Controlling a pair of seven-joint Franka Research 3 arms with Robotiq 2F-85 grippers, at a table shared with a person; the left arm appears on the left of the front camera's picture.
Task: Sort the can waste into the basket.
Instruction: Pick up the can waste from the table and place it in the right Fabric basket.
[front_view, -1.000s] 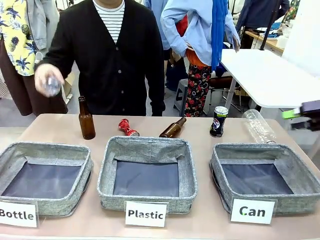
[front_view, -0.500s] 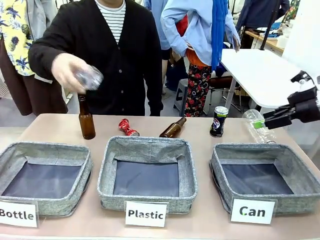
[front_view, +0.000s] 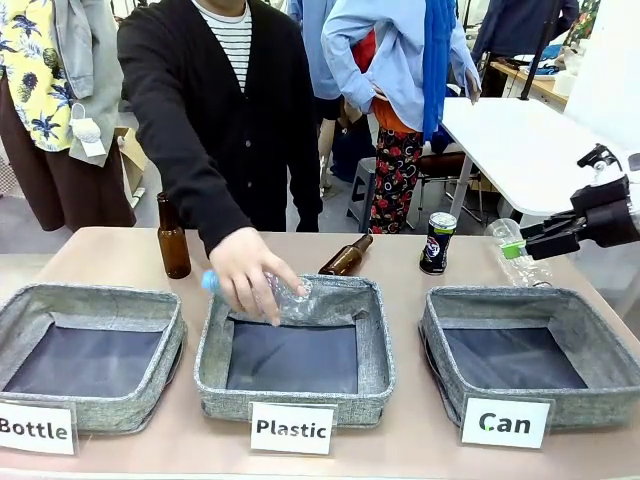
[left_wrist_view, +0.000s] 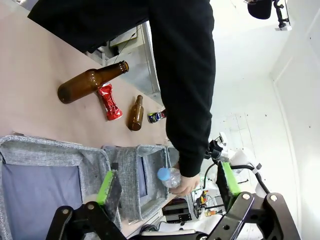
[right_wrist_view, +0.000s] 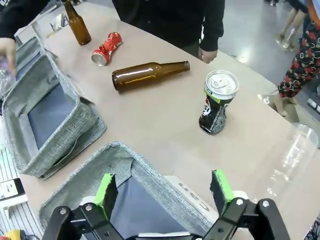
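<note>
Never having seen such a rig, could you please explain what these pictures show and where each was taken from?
Two robot arms share a table with a person. One picture looks across the table from the robot's side; the other two come from cameras on each wrist, looking along that arm's two-fingered hand. The left hand and right hand are open and empty. On the table sit the Bottle basket, Plastic basket and Can basket. Beyond them are an upright brown bottle, a lying brown bottle, a black can, a red can and a clear bottle. The person's hand holds another clear bottle at the Plastic basket's far rim.
</note>
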